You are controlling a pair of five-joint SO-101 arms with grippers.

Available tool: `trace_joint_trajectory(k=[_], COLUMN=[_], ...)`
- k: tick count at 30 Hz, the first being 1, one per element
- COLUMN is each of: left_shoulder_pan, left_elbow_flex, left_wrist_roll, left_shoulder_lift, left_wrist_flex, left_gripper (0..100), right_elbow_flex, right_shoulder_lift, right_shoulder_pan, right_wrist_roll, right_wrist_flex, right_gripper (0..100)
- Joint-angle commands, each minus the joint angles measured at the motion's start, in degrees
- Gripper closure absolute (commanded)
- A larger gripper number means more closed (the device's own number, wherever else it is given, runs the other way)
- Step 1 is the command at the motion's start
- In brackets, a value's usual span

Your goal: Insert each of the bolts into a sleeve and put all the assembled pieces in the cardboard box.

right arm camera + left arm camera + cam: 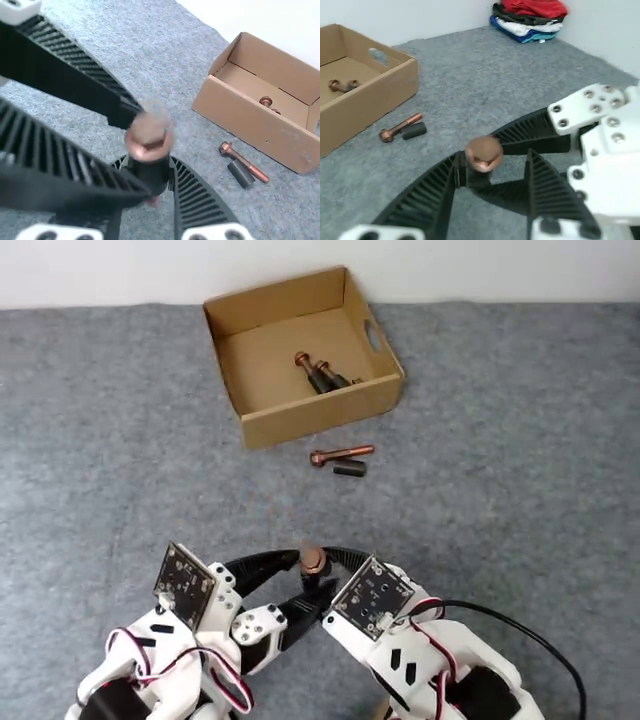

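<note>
Right gripper: ribbed black fingers are closed low on the sleeve, and it looks like a firm pinch to us.
Left gripper: the jaws are parted around the same piece. One ribbed finger is against the sleeve with a gap on the other side, so we read it as not clamping.
Held piece: the bolt is seated in the sleeve with its long axis upright. Its coppery hex head is on top and the matte black tube below, right between the two arms.
Way to the box: the cardboard box lies straight ahead of both grippers, well apart, with its top open. We judge neither arm much nearer — the right has the grip, so the carry looks like its job.
In the box: two assembled pieces lie flat near the wall with the handle hole.
Loose pair: the loose bolt lies flat near the box's front wall, its long axis across our reach and its head toward the left arm's side. The loose sleeve is just beside it on our side, roughly parallel.
Surfaces: the grey carpet is napped, so we'd expect round metal to stay put. The cardboard is thin and matte.
</note>
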Motion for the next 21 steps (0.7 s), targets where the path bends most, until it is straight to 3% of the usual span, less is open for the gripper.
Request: trace_joint_trajectory(k=[1,11,15,18,21], left_shoulder_pan=[-2.9,-3.78,-4.48,-9.23,-15.65], left_elbow_flex=[-2.15,-7.34,-8.48,-8.66,-7.08], left_wrist_roll=[-2.55,-2.99,-2.99,-3.43,-3.43], left_shoulder_lift=[0.35,0.35,0.0,0.0,0.18], left_wrist_flex=[1.14,1.32,0.88,-0.09,0.09], left_gripper=[80,80,86,98,99], right_elbow_flex=[-0.44,-0.35,-0.35,-0.44,-0.88], right_shoulder_lift=[-0.75,-0.75,-0.31,-0.31,-0.22], right_shoulder_pan=[-0.04,0.57,5.85,10.86,16.75], right_wrist_roll=[0.44,0.18,-0.09,-0.26,-5.54], right_wrist_flex=[-1.1,-0.84,-0.84,-0.84,-0.92], right_gripper=[99.1,99.1,99.1,99.1,99.1])
